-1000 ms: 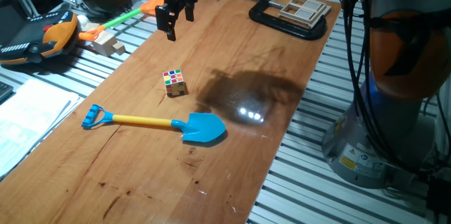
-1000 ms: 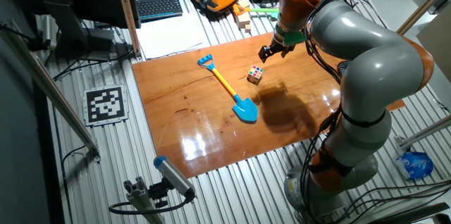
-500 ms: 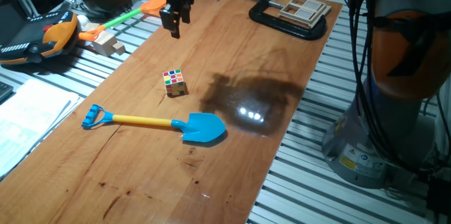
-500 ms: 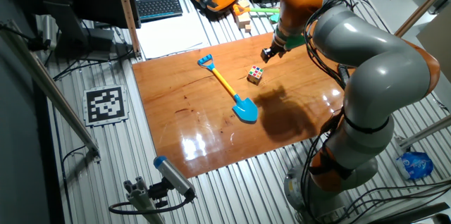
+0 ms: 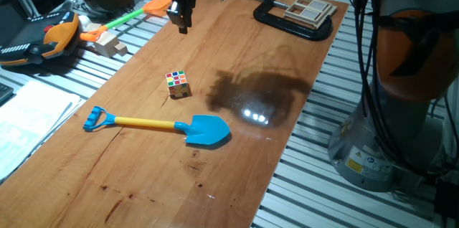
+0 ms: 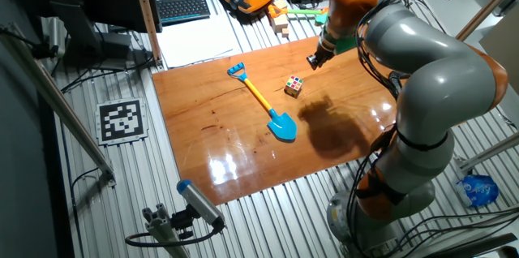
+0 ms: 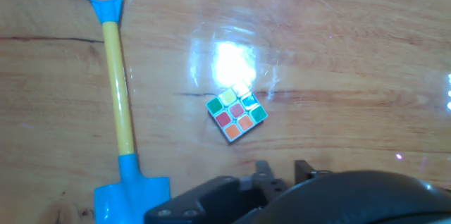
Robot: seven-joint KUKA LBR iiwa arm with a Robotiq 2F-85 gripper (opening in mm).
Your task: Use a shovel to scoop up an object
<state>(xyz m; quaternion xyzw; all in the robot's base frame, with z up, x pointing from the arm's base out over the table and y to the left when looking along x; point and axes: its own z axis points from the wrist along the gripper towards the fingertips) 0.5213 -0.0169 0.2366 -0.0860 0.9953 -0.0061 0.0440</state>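
The gripper point(image 5: 181, 26) hangs above the desk point(image 5: 237, 149), fingers point(image 5: 183, 24) narrow and holding nothing. The puzzle cube point(image 5: 177, 83) sits well apart from them, the blue shovel point(image 5: 165, 125) beyond it. No writing is readable.

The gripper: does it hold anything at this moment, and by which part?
Nothing is held. The gripper hangs above the table with nearly closed, empty fingers; the shovel and puzzle cube lie untouched on the table.
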